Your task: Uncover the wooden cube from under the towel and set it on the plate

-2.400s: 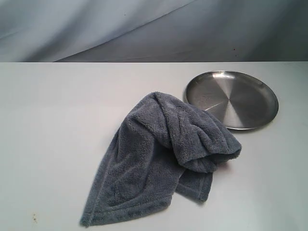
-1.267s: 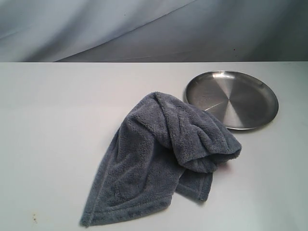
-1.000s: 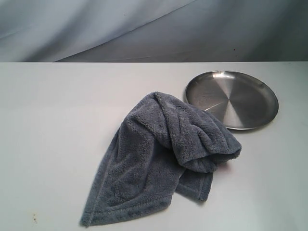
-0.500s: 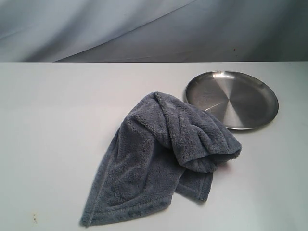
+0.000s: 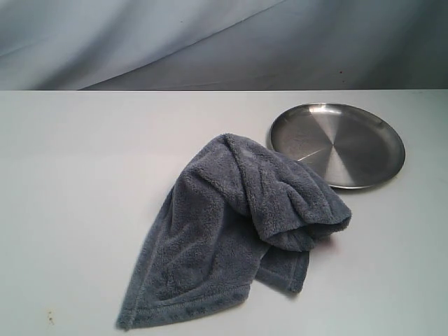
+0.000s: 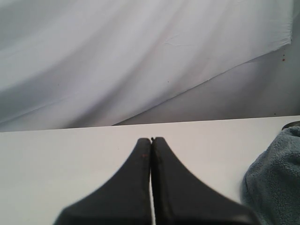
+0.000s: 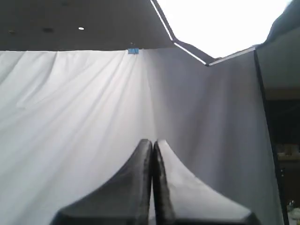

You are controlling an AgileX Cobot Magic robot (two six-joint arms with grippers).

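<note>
The pale wooden cube is out of sight in all three views; only the large slate grey-blue fleece towel (image 5: 231, 231) could be covering it, heaped in thick folds near the middle of the white table (image 5: 70, 210), with one stitched corner trailing to the exterior view's lower edge; a faint pale fleck at the rim of the towel's right fold is too small to make out. The round brushed-steel plate (image 5: 350, 147) lies behind and to the right of the towel, bare; the towel's upper right fold meets its near-left rim and hides a short stretch of it. Neither arm appears in the exterior view. In the left wrist view the left gripper (image 6: 151, 140) has its two black fingers pressed flat together with nothing between them, hanging over bare table; the towel (image 6: 276, 178) is cut off at the frame's edge, apart from the gripper, and a dark sliver beyond it may be the plate. The right gripper (image 7: 153, 142) is likewise fully closed and empty, aimed at the draped pale backdrop (image 7: 70, 117); table, towel and plate lie outside its view.
</note>
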